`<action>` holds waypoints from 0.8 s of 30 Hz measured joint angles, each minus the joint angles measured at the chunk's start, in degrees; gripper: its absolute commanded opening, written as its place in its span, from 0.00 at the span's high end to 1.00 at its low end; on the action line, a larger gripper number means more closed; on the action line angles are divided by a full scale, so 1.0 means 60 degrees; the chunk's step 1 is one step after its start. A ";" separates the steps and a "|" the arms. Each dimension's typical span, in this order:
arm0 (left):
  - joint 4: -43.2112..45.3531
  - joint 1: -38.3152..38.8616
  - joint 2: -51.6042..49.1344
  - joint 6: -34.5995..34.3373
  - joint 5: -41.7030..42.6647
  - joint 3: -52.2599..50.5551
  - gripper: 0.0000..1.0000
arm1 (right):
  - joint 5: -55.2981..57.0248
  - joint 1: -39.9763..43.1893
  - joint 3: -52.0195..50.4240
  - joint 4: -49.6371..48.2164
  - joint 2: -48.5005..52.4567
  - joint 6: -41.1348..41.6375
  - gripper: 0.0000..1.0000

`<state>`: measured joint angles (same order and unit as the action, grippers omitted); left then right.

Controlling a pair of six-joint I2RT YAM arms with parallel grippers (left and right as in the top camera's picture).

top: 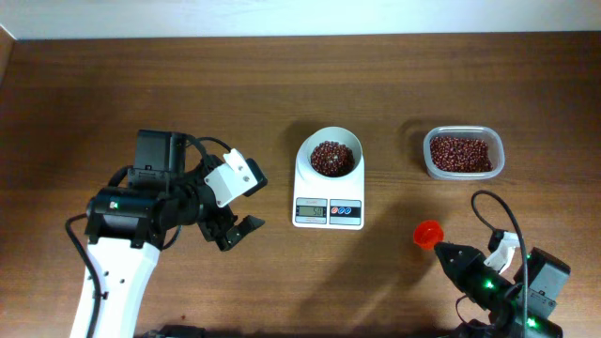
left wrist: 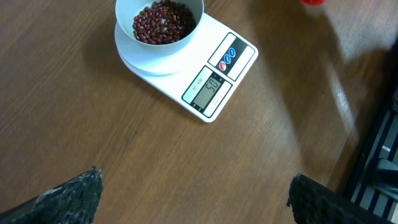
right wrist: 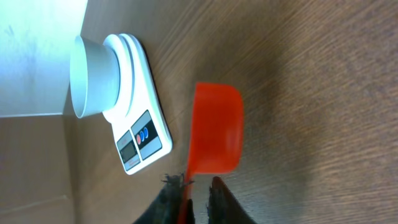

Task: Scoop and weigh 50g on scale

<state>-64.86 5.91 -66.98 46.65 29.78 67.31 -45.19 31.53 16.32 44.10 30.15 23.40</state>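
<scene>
The white scale stands mid-table, and its round bowl holds a heap of dark red-brown beans. In the left wrist view the scale and beans lie ahead of my left gripper, which is wide open and holds nothing. It hovers left of the scale in the overhead view. The orange scoop is above the table at the front right. My right gripper is slightly open. The scoop's handle rests against one finger, with a gap to the other.
A clear plastic tub of more beans sits at the right, behind the scoop. The right arm's body fills the front right corner. The left arm occupies the front left.
</scene>
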 measured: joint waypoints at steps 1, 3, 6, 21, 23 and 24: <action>0.0000 0.0000 0.0000 0.0000 0.0000 0.0000 0.01 | 0.0000 0.0000 -0.0004 -0.0007 0.0000 0.0044 0.62; -0.0004 0.0000 0.0000 0.0000 0.0004 0.0000 0.01 | 0.0011 0.0000 -0.0007 0.0000 0.0000 0.0036 0.54; -0.0004 0.0000 0.0000 0.0000 0.0004 0.0000 0.01 | 0.0051 0.0000 -0.0007 0.0004 0.0000 0.0095 0.44; 0.0000 0.0000 0.0000 0.0000 0.0004 0.0000 0.01 | 0.1231 0.0000 -0.0007 0.0004 0.0011 0.0087 0.76; -0.0004 0.0000 0.0000 0.0000 0.0004 0.0000 0.01 | 0.1348 0.0000 -0.0007 0.0011 0.0066 0.0025 0.87; -0.0004 0.0000 0.0000 0.0000 0.0004 0.0000 0.01 | 0.1399 0.0000 -0.0007 0.0015 0.0124 0.0106 0.87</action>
<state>-64.88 5.91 -66.98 46.65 29.80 67.31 -36.80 31.53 16.27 44.18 30.89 24.03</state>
